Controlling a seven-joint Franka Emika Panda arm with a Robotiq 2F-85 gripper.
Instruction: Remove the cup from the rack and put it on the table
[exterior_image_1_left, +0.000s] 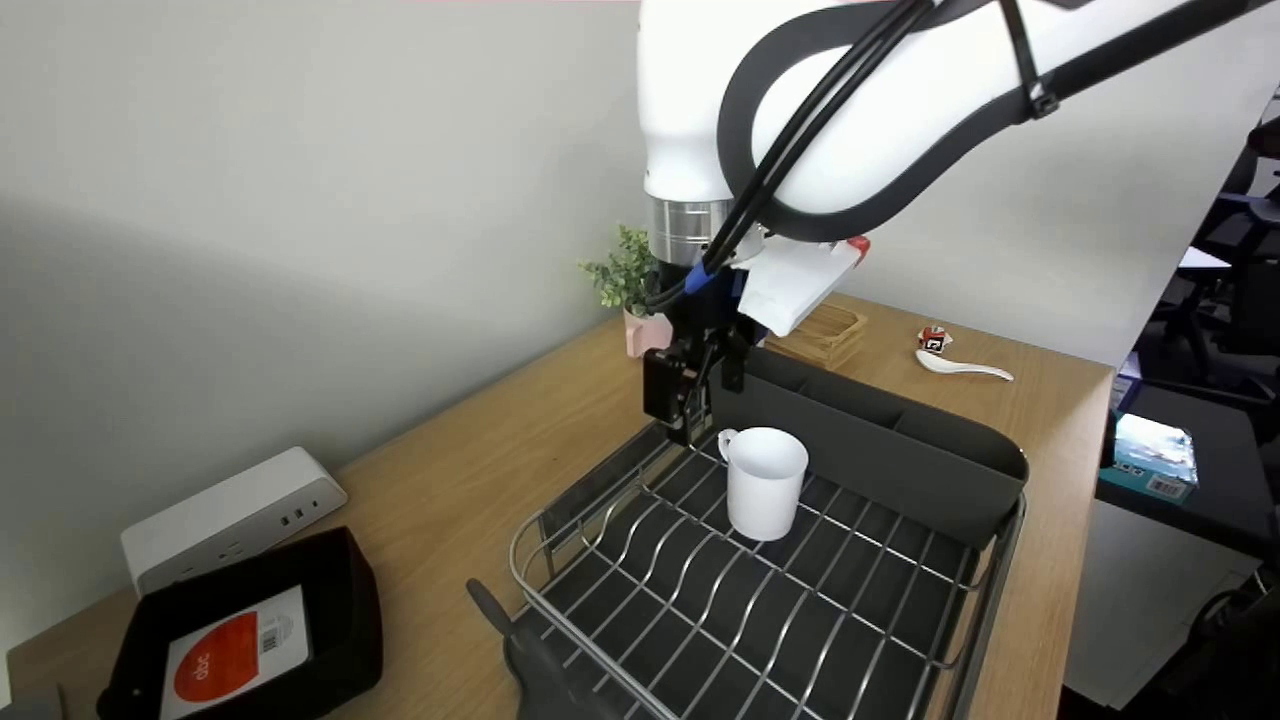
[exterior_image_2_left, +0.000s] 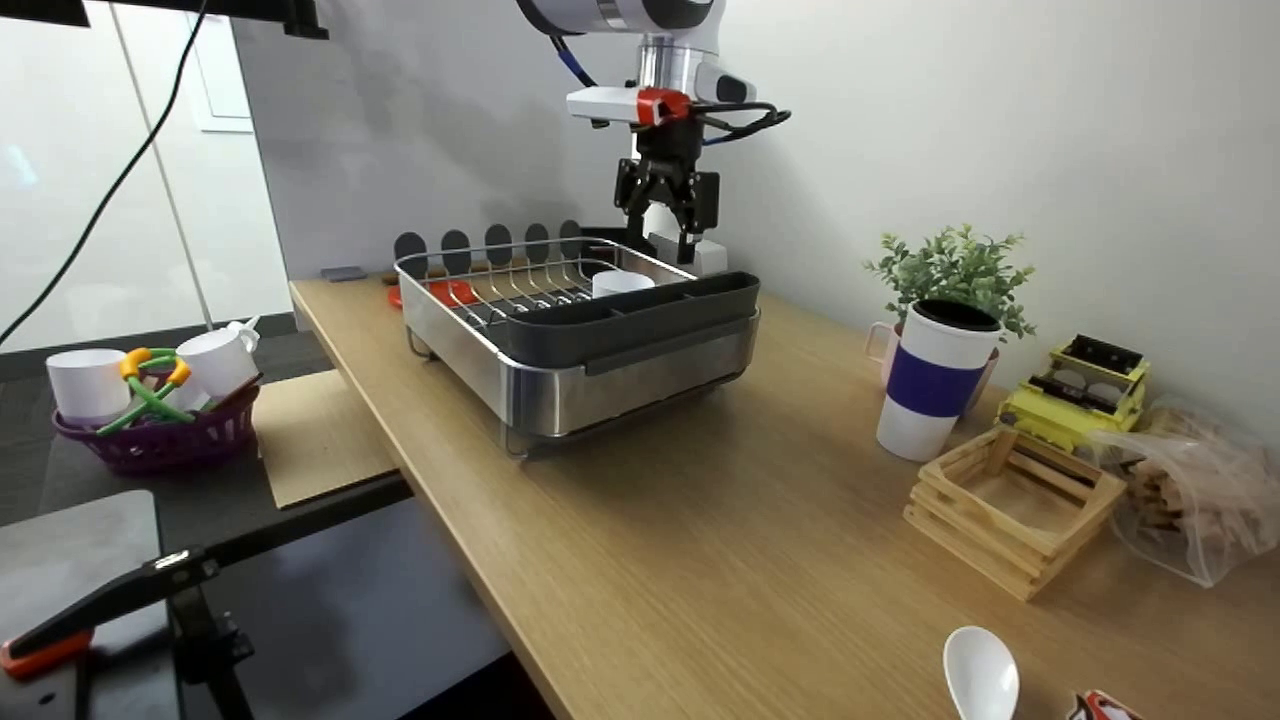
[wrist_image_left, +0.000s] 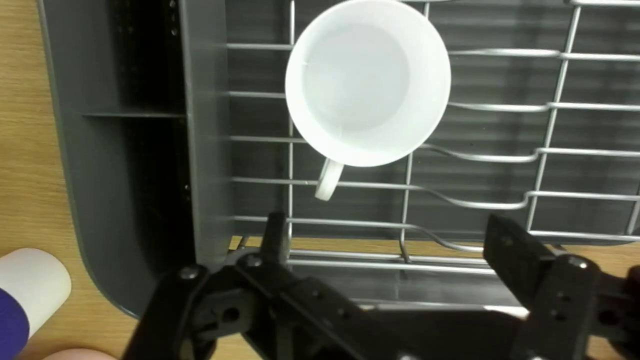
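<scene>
The white cup stands upright, mouth up, on the wires of the dark grey rack, close to its utensil holder. In the wrist view the cup is empty and its handle points toward the gripper side. In an exterior view only its rim part shows above the holder. My gripper is open and empty, above the rack's wall-side edge, beside the cup and apart from it. It also shows in the other pictures. The wooden table lies under the rack.
The grey utensil holder borders the rack's end. A potted plant, a white and blue tumbler, a wooden crate and a white spoon stand or lie beyond it. A black tray and white box sit near the wall.
</scene>
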